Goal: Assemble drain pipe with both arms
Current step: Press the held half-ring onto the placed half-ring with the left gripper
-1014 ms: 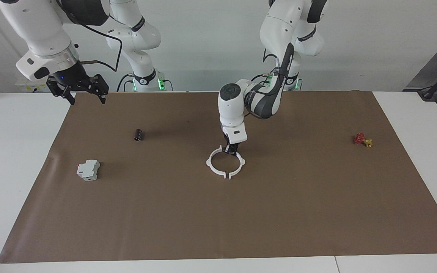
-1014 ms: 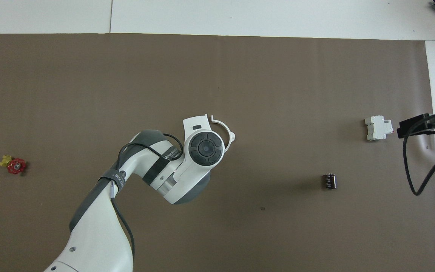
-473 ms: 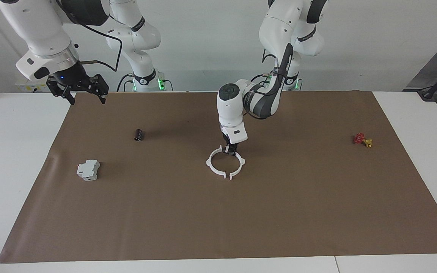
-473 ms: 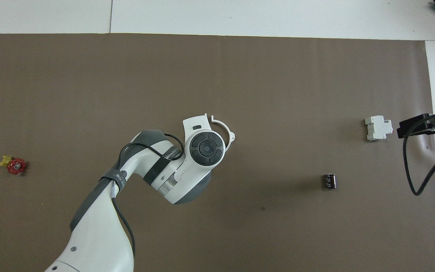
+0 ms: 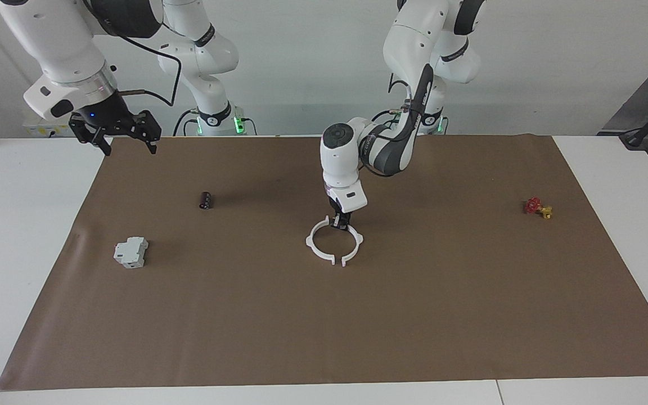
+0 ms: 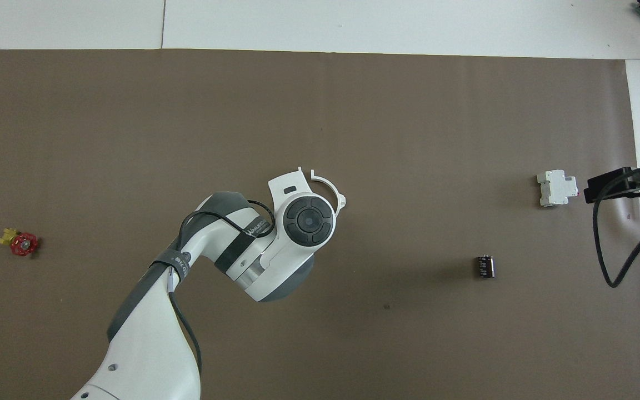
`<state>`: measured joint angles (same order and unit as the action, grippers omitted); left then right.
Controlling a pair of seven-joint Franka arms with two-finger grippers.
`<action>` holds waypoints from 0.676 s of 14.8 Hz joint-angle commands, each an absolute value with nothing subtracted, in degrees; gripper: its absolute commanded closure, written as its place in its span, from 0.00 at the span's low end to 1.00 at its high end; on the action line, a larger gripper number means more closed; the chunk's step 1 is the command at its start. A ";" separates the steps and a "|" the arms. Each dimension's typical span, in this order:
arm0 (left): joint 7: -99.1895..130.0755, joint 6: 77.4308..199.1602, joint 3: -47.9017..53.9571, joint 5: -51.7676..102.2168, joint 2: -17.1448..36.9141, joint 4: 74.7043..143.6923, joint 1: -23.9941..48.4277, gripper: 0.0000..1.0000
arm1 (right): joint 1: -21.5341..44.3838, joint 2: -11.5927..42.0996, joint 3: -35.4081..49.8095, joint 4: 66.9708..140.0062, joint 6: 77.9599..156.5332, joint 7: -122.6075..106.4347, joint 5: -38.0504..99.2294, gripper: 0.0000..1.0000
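Left arm's wrist shifted slightly since a second ago; ring and all else unmoved. Left gripper (image 5: 341,224) low at drain pipe (image 5: 334,242), tips at ring's 12 o'clock rim in facing view; whether pinching it or slack, cannot tell. Ring lies flat mid-mat, arcs paired, small gap at 6 o'clock. Right gripper (image 5: 127,136) waits high over mat's corner at right arm's end, fingers spread wide. Grey-white block (image 5: 131,252) and black cylinder (image 5: 206,199) toward right arm's end; red valve (image 5: 537,207) toward left arm's end.

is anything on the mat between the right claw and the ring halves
Yes, the grey block. The right claw hangs over the mat's edge at the right arm's end. The black cylinder lies off the line to the ring, where the left claw is down at its rim.
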<state>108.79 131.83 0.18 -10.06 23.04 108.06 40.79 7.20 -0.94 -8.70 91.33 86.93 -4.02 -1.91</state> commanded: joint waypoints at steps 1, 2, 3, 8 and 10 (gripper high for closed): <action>112.06 131.22 -0.53 -10.90 25.40 106.26 43.24 1.00 | 6.68 -1.58 -8.53 91.76 86.66 -4.75 -0.88 0.00; 112.32 131.22 -0.53 -10.90 25.40 106.26 43.33 1.00 | 6.68 -1.58 -8.53 91.84 86.66 -4.75 -0.88 0.00; 112.32 131.31 -0.53 -10.99 25.40 106.26 43.33 1.00 | 6.68 -1.58 -8.44 91.76 86.66 -4.75 -0.88 0.00; 111.97 131.48 -0.53 -11.34 25.40 106.35 43.33 1.00 | 6.68 -1.58 -8.52 91.85 86.66 -4.75 -0.88 0.00; 111.80 131.57 -0.53 -12.30 25.40 106.35 43.24 1.00 | 6.68 -1.58 -8.52 91.85 86.66 -4.75 -0.88 0.00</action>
<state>110.68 131.81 0.21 -10.29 23.25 107.77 42.06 7.20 -0.94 -8.70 91.33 86.93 -4.02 -1.90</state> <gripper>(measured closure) 0.930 0.000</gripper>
